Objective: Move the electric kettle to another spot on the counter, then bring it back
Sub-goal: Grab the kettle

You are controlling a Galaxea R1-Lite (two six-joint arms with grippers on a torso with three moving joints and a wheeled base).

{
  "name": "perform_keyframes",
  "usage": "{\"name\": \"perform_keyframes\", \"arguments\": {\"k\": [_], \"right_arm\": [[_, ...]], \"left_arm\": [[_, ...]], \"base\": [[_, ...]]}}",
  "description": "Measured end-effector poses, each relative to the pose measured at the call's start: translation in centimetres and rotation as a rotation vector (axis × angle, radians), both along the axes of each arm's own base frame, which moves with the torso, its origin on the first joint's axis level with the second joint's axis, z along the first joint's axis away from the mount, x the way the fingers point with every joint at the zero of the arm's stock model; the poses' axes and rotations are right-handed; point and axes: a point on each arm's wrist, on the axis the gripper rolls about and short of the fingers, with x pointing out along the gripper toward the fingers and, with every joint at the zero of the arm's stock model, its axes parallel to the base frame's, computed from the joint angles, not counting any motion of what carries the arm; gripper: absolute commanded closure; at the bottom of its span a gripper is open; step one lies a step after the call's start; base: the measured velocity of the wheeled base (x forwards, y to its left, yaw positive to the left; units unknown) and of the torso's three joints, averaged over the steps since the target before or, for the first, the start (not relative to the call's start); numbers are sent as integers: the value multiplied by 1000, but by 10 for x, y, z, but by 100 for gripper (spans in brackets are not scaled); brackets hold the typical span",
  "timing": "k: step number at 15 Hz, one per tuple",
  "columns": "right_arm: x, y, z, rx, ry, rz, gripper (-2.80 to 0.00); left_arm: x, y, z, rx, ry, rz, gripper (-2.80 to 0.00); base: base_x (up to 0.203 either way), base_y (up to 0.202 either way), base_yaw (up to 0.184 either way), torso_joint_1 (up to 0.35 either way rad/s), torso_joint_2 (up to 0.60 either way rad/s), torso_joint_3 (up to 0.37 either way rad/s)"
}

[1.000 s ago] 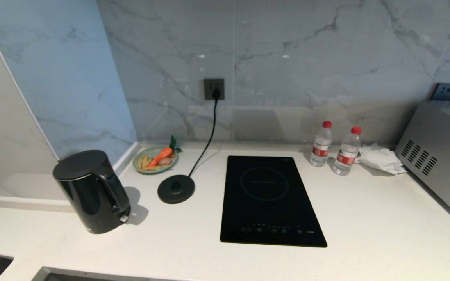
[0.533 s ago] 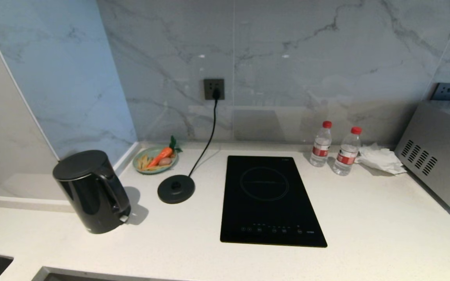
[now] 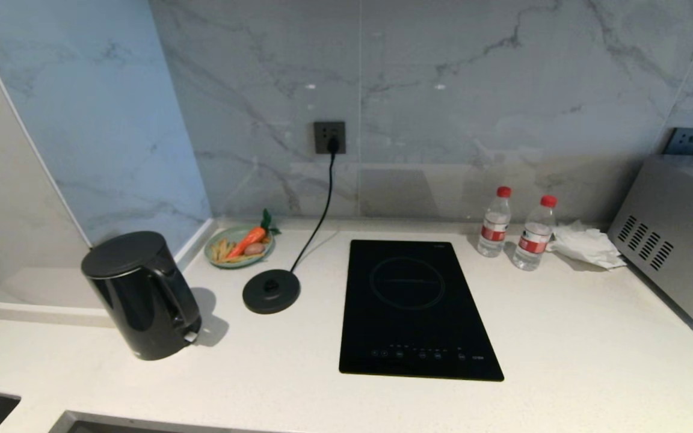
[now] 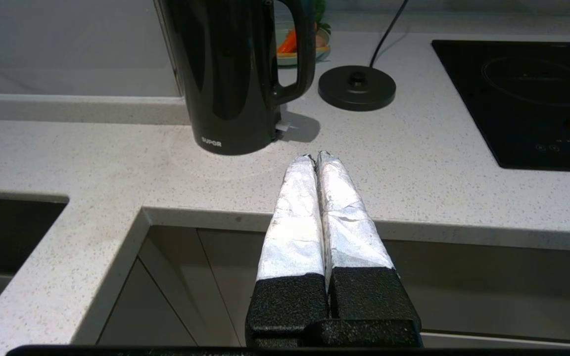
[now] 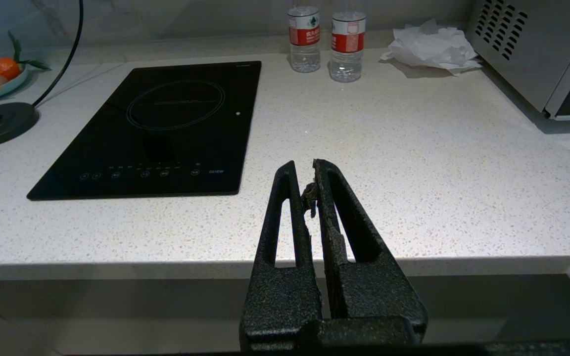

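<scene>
on the left end of the counter stands the electric kettle, upright, off its round base, handle turned toward the hob — nothing lifted, so this looks like the very start. the left pincer hangs at the near counter edge, closed tight, empty, with the kettle just beyond its tips and a touch to the left. the right pincer is closed too, empty, parked near the counter edge by the hob, well apart from the kettle. next call, i'd judge — left pincer opens, reaches in, takes the loop handle.
</scene>
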Motion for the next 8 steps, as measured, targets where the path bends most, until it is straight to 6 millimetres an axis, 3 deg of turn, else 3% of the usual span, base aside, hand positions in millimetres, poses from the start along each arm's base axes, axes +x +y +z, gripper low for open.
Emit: {"name": "perform_keyframes", "arguments": {"k": [8], "right_arm": [[0,0,0,0,0,0,0]], "left_arm": [[0,0,0,0,0,0,0]], "base": [[0,0,0,0,0,0]]}}
